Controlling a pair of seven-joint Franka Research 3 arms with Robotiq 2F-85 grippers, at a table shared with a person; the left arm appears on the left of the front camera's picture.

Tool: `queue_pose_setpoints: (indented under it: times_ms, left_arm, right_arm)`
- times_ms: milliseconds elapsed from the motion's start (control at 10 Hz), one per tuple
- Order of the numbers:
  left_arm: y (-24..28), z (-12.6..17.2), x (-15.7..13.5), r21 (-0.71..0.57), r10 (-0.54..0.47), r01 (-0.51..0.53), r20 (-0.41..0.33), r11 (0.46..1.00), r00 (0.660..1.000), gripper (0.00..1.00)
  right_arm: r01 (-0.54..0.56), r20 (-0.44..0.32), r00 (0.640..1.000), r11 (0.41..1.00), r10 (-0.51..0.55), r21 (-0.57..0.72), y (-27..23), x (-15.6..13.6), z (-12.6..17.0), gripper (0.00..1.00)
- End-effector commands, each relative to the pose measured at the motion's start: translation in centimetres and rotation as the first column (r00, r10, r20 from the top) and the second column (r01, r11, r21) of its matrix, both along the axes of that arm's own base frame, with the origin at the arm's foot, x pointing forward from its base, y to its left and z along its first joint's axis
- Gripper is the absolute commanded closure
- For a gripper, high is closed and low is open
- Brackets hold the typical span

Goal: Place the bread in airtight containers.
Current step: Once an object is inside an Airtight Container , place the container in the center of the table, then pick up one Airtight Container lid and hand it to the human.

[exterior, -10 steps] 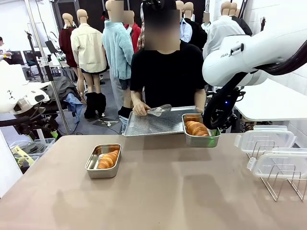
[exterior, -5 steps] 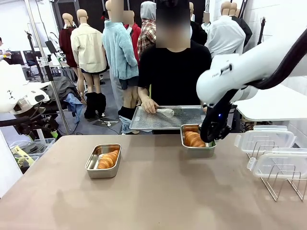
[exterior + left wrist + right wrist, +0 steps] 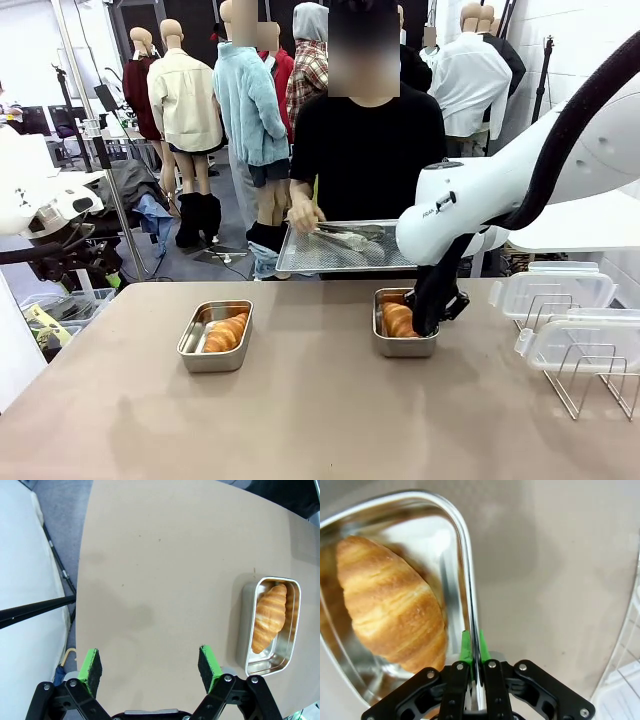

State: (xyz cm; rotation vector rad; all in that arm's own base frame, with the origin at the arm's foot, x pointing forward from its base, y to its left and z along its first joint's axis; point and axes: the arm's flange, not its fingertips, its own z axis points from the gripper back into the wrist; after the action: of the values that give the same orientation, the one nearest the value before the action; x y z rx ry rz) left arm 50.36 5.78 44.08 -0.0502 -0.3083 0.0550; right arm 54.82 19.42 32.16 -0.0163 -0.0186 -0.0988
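You're looking at a robotics lab or test bay, not a kitchen. A white Franka arm [image 3: 500, 190] with a black, green-padded right gripper [image 3: 471, 642] works over a plain tan table [image 3: 320, 400]. A person [image 3: 365, 150] stands at its far edge. Beyond the far-left corner are metal poles [image 3: 95, 150], dark chairs [image 3: 62, 120] and loose cables [image 3: 228, 256] on grey floor [image 3: 200, 270].

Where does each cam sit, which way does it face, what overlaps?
Front: fixed between the arms, facing across the tan table at the person holding a flat steel tray; white right arm enters from right.
Left wrist: high, looking down past open green-padded jaws at a small steel tin holding a golden croissant.
Right wrist: close, looking down shut jaws clamped on a second such tin's rim.
Shared: front shows both tins.
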Motion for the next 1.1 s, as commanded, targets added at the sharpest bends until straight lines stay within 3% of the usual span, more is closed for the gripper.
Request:
queue_pose_setpoints:
  times_ms: [0,500,600,1000]
  left_arm:
    - [0.0,0.3,0.1,0.018,0.019,-0.019,-0.013,1.0,1.0,0.0]
    - [0.0,0.3,0.1,0.018,0.019,-0.019,-0.013,1.0,1.0,0.0]
    - [0.0,0.3,0.1,0.018,0.019,-0.019,-0.013,1.0,1.0,0.0]
    - [0.0,0.3,0.1,0.018,0.019,-0.019,-0.013,1.0,1.0,0.0]
  right_arm:
    - [-0.004,-0.002,1.0,1.0,0.004,-0.006,0.6,0.7,0.0,1.0]
    - [-0.019,-0.027,0.999,1.0,0.019,0.004,0.4,0.7,-0.4,1.0]
    - [-0.017,-0.034,0.999,1.0,0.017,0.002,0.4,0.8,-0.3,0.91]
    - [-0.036,-0.016,0.999,0.999,0.036,-0.016,0.1,-0.4,1.8,0.15]
